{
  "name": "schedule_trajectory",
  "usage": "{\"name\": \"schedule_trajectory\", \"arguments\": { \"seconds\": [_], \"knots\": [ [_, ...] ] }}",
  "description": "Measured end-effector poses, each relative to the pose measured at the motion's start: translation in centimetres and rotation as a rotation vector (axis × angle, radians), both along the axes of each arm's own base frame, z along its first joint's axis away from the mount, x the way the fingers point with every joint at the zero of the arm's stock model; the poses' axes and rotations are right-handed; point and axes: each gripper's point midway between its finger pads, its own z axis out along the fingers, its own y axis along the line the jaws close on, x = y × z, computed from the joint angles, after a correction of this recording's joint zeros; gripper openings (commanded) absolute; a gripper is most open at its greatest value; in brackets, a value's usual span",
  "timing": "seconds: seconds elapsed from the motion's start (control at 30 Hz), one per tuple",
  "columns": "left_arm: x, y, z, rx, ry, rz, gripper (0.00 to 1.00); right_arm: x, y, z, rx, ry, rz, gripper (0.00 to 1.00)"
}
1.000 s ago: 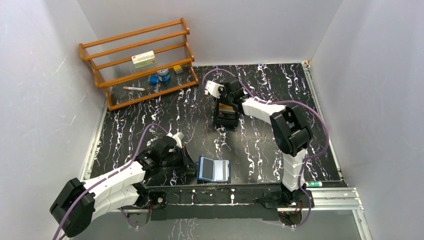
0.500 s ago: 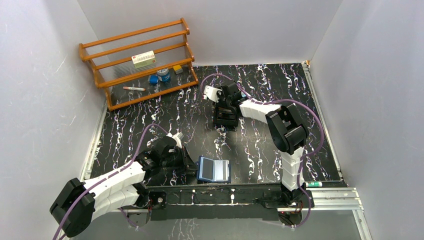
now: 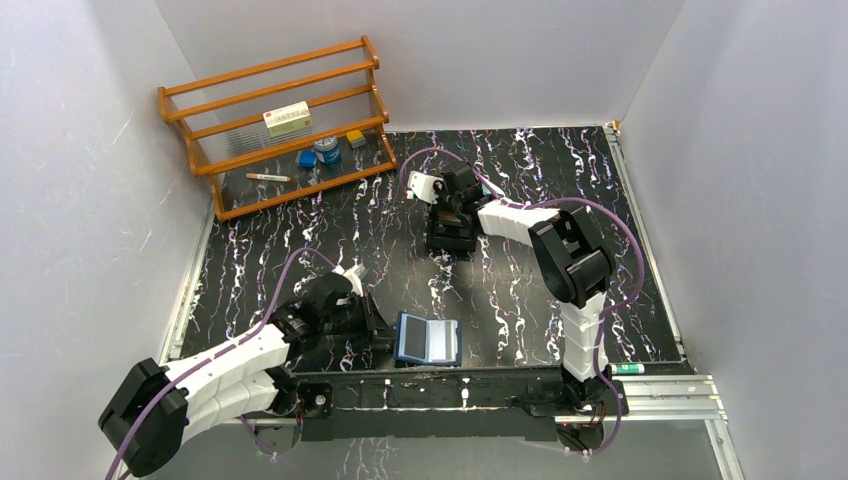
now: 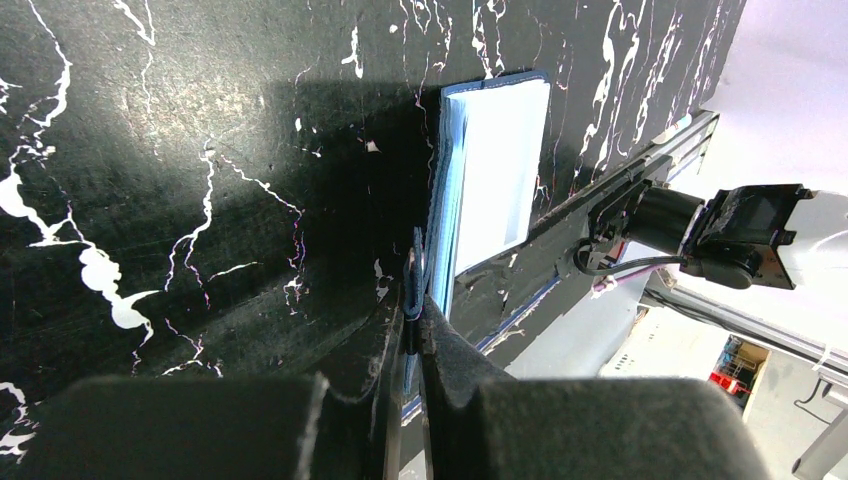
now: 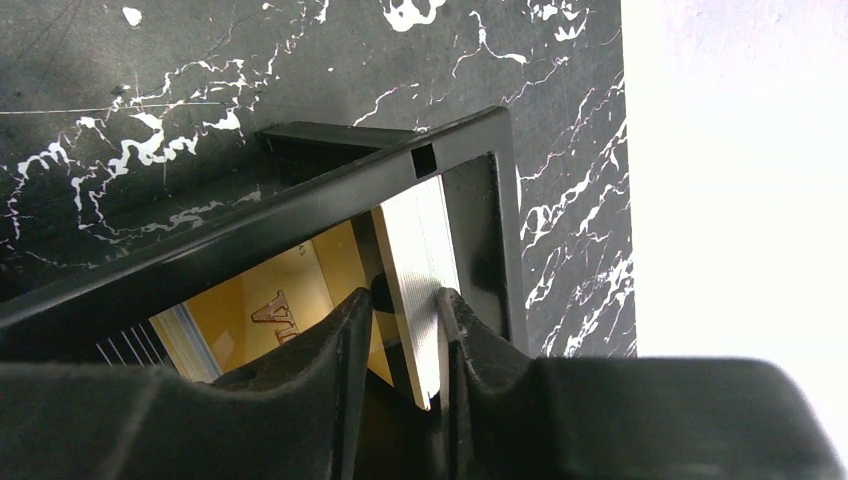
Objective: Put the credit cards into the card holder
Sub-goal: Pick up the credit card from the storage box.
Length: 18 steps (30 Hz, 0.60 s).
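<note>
At the near edge of the desk [image 3: 330, 230] the card holder [image 3: 428, 340] lies open. The left end effector [image 4: 413, 300] is closed tight on one thin blue flap of it. Farther back, the credit cards [image 5: 420, 270] stand in a black tray [image 5: 300, 200]. The right end effector [image 5: 405, 320] reaches inside, narrow, one finger at each side of a silvery card; whether they press it I cannot tell.

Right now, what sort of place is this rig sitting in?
Probably a lab test cell, not a home or shop. Plain white walls box in a marble-pattern table. The left arm and right arm are bolted to a metal rail at its near edge. A wooden rack stands at the back.
</note>
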Motion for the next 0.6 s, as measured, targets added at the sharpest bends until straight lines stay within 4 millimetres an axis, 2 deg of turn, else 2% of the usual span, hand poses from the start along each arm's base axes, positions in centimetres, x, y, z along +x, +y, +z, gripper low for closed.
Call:
{"name": "schedule_trajectory", "arguments": {
  "seconds": [0.6],
  "knots": [
    [-0.16, 0.14, -0.27, 0.004, 0.004, 0.000, 0.07, 0.13, -0.05, 0.25, -0.011, -0.014, -0.007, 0.30]
  ]
}}
